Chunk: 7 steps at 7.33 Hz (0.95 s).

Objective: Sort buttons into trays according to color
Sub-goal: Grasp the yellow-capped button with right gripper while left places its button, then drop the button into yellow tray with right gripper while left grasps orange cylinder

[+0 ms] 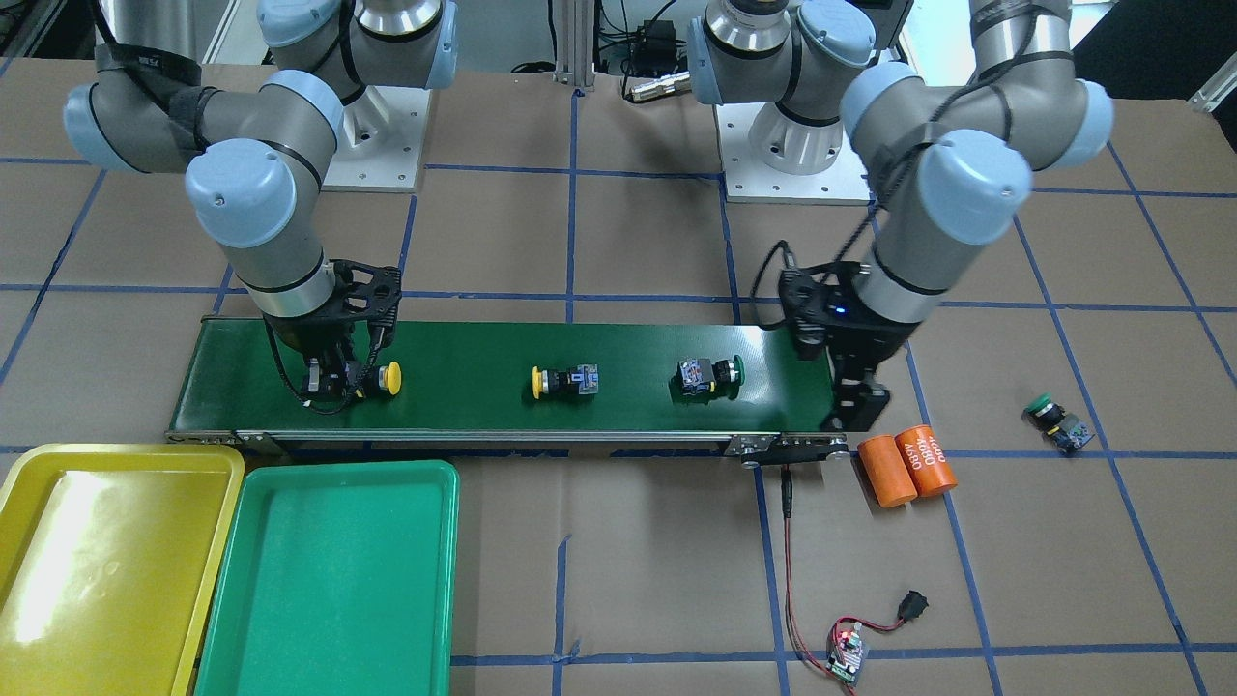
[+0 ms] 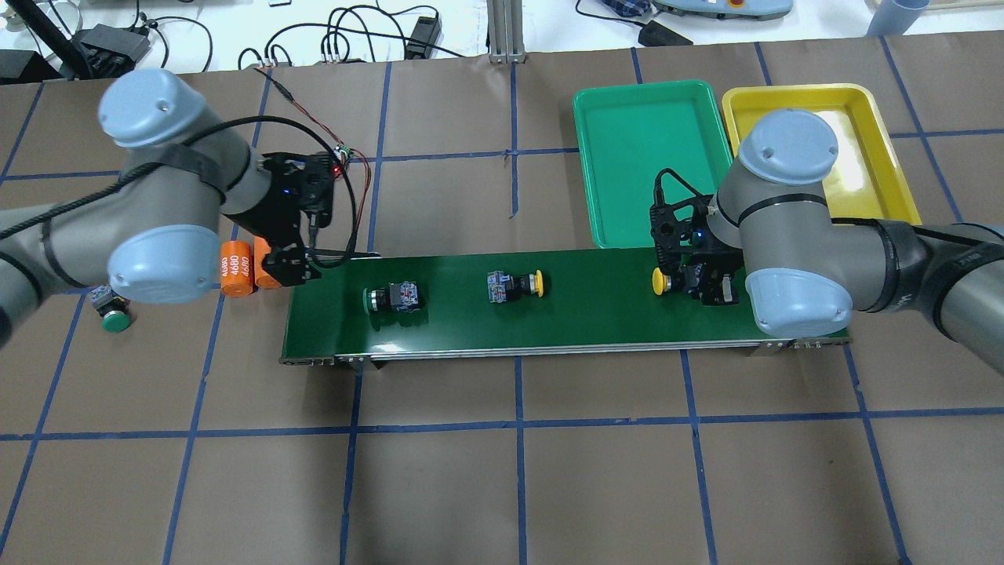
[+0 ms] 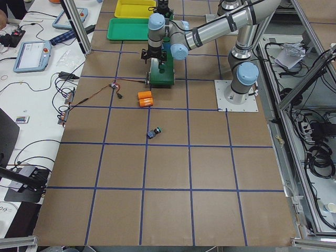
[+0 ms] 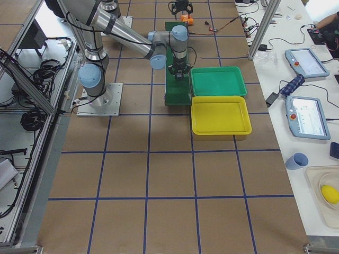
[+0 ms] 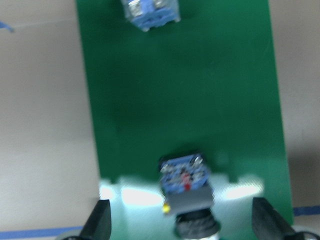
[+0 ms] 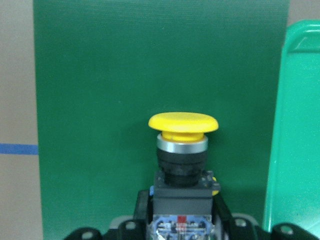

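Button [image 6: 183, 165] — yellow domed cap, silver collar, black barrel, perhaps bluish base.

1. Yellow tray [image 1: 97, 541] is gleaming, glossy plastic with glare; green tray [image 1: 329, 580] is looking smooth, duller plastic.
2. Conveyor belt [image 1: 483, 348] is reading slightly glossy, finely textured; its edge rail [image 1: 483, 436] is shining like metal.
3. Yellow-capped button [image 6: 183, 122] is showing smooth plastic cap, bright metal ring.
4. Table cover [image 1: 657, 561] is looking like matt brown paper.
5. Arm joint caps [image 1: 242, 193] are looking like smooth blue-grey plastic.
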### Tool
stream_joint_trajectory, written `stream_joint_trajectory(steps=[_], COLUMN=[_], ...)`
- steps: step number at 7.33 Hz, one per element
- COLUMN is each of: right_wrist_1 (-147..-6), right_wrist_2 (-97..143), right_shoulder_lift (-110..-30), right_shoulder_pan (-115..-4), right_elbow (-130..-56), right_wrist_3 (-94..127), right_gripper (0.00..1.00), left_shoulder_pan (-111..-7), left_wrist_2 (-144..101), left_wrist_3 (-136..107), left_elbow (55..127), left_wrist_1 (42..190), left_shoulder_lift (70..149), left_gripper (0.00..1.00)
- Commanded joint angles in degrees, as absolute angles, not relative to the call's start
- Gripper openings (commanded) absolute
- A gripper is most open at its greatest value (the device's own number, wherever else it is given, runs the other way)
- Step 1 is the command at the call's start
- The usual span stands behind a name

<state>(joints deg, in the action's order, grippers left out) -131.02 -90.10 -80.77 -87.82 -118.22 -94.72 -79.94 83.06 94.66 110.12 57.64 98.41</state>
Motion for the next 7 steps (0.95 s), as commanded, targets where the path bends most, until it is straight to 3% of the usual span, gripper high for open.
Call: stream_joint_trajectory(steps=[1, 3, 5, 7], right_wrist_1=[-130.5, -129.9, -127.6, -127.7], right_wrist_2=[-90.3, -90.3, -90.3, -89.5], right_shoulder_lift=[-80.8, -75.9, -71.7, -70.6], right_shoulder_pan=[-87.8, -86.0, -82.4, -77.0], right_elbow=[-114.0, -106.4, -99.3, -98.0], right_wrist_3=[-94.3, -93.9, -95.0, -96.3], right_gripper=[0.05, 0.05, 0.05, 0.06], left_shoulder_pan=[-69.4, -67.5, -58.6, -58.8], left_wrist_2=[81.1, 81.5, 81.8, 81.4], left_wrist_3=[95.9, 81.0, 77.8, 54.4], left_elbow=[107.5, 106.7, 106.6, 107.1], left_wrist_1=[60.8, 60.1, 60.1, 60.0], left_shoulder_lift=[101.3, 102.4, 104.3, 107.5], left_gripper=[1.00, 1.00, 1.00, 1.00])
